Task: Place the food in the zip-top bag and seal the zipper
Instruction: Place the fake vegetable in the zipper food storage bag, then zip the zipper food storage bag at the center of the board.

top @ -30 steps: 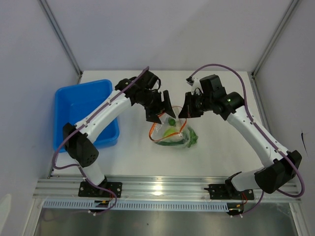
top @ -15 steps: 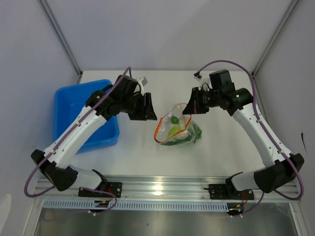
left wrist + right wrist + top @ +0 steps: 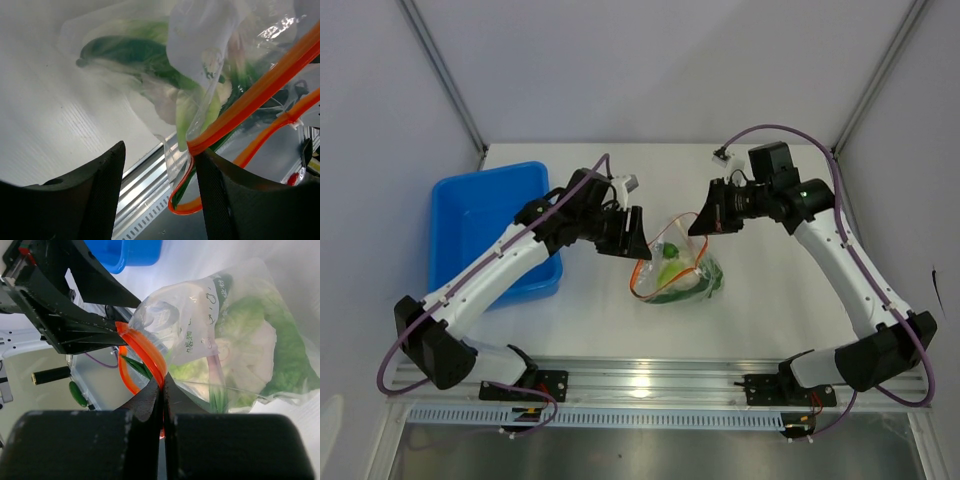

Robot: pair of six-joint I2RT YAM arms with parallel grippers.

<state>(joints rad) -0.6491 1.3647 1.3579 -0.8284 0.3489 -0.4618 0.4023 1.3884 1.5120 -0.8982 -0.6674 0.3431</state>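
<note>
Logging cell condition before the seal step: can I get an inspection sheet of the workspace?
Surface: white table, bag near its middle.
Job's things: zip-top bag held up by its mouth; zipper unsealed; food inside.
Clutter: blue bin left of the bag.
Grippers: right gripper shut on the zipper; left gripper open at the mouth's opposite end.
Cables: purple cables along both arms, off the bag.
Surroundings: pale walls; metal rail at the near edge.
</note>
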